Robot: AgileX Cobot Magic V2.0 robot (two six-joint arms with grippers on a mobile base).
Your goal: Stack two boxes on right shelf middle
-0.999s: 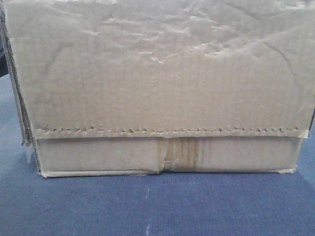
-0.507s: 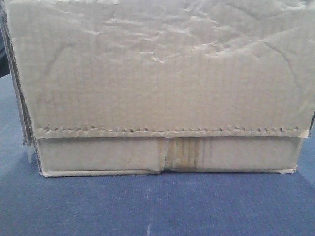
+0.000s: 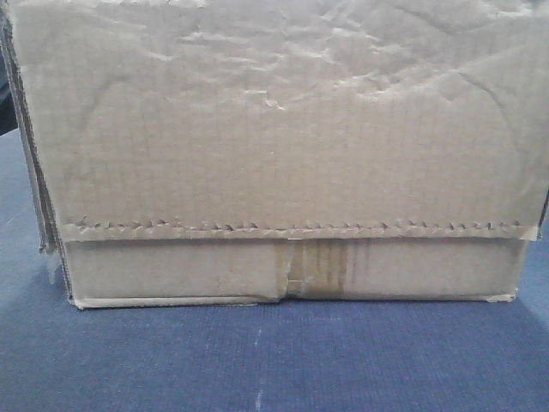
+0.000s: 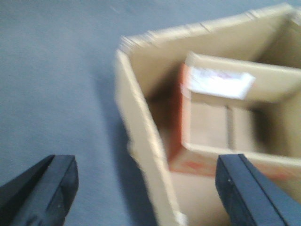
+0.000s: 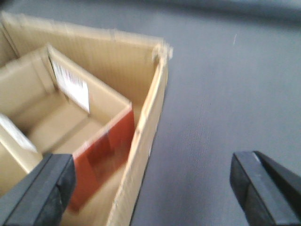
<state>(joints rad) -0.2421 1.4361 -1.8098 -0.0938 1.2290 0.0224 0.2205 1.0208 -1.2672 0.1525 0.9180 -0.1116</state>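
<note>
A large brown cardboard box (image 3: 274,129) with a wrinkled face, jagged flap seam and a tape strip fills the front view. Seen from above, this box (image 4: 138,113) is open, with a smaller open box (image 4: 211,125) with an orange side inside it. My left gripper (image 4: 148,193) is open and straddles the big box's left wall, one finger outside and one over the inside. My right gripper (image 5: 150,188) is open too, astride the right wall (image 5: 148,122), beside the inner box (image 5: 56,117). Both wrist views are blurred. The shelf is out of view.
The box rests on a blue-grey fabric-like surface (image 3: 257,360), which spreads out left of the box (image 4: 56,70) and right of it (image 5: 225,84). A white label (image 4: 218,82) sits on the inner box's flap.
</note>
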